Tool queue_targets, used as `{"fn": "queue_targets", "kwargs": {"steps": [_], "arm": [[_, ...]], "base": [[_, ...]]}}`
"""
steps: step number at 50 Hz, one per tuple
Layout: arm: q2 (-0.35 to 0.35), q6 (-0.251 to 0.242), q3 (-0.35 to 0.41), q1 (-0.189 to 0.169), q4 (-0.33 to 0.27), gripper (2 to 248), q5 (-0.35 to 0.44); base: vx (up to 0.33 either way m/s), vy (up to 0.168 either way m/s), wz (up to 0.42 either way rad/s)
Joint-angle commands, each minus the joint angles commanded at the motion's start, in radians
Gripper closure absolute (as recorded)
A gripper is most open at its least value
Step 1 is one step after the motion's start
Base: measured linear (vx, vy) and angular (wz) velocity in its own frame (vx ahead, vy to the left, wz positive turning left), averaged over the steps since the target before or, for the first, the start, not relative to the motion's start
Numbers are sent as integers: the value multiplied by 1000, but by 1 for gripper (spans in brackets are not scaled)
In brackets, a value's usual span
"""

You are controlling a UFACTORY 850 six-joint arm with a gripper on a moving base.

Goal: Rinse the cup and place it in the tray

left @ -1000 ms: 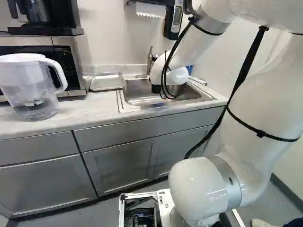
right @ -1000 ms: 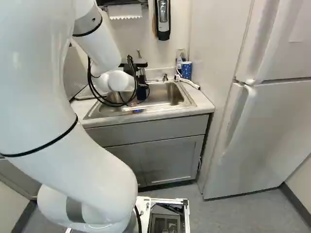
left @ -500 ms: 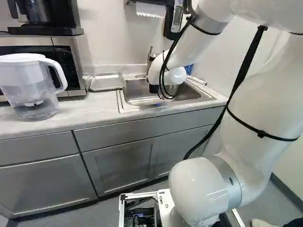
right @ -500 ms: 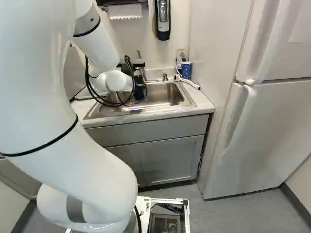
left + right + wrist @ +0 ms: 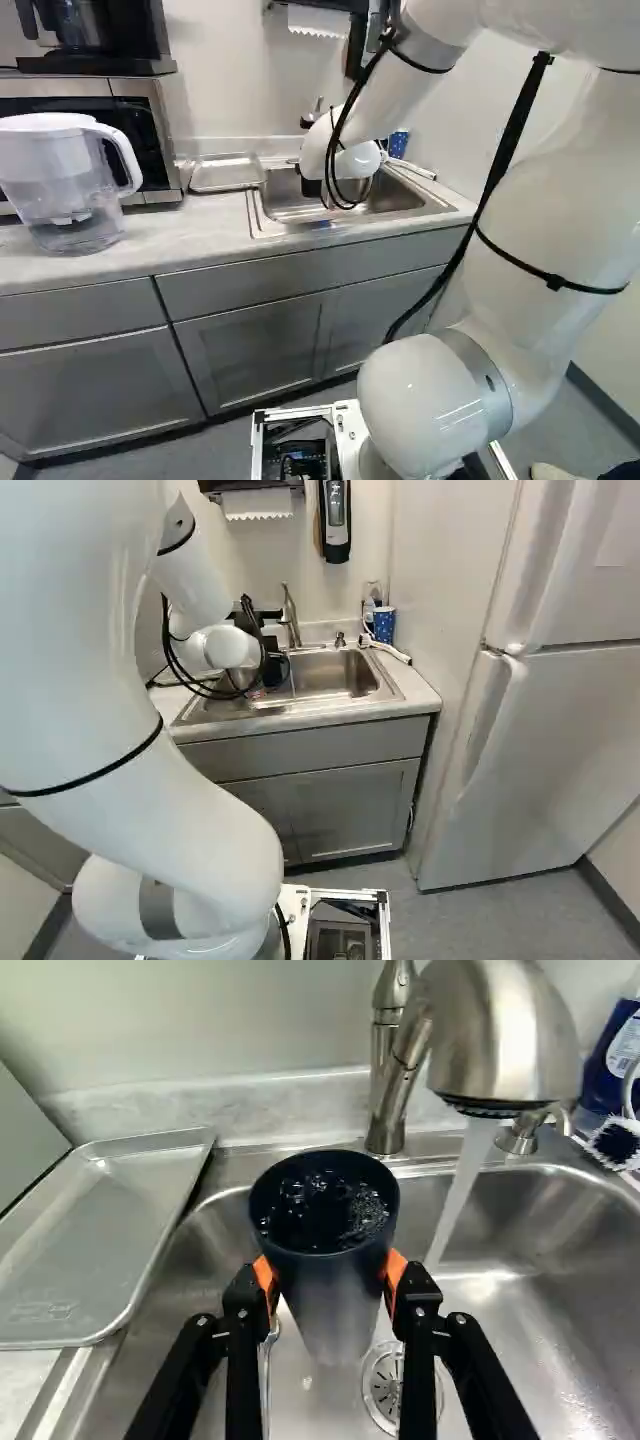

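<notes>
Gripping a dark cup [image 5: 325,1230] from 2 sides with orange pads [image 5: 397,1270], the gripper [image 5: 331,1272] holds it over the sink [image 5: 560,1270], tray [image 5: 110,1225] left, running water [image 5: 458,1195] right, its wet wall probably stiff but slippery, best held below the rim.

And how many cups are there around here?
2 that I can make out: the dark cup in the pincer, above the sink, and the blue cup beyond the sink's right side in the right base view. More may be hidden.
</notes>
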Motion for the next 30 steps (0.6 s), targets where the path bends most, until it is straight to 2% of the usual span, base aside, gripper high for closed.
{"fn": "queue_targets", "kwargs": {"steps": [30], "arm": [[24,0,-40,88,0,126,0]], "base": [[0,0,0]]}}
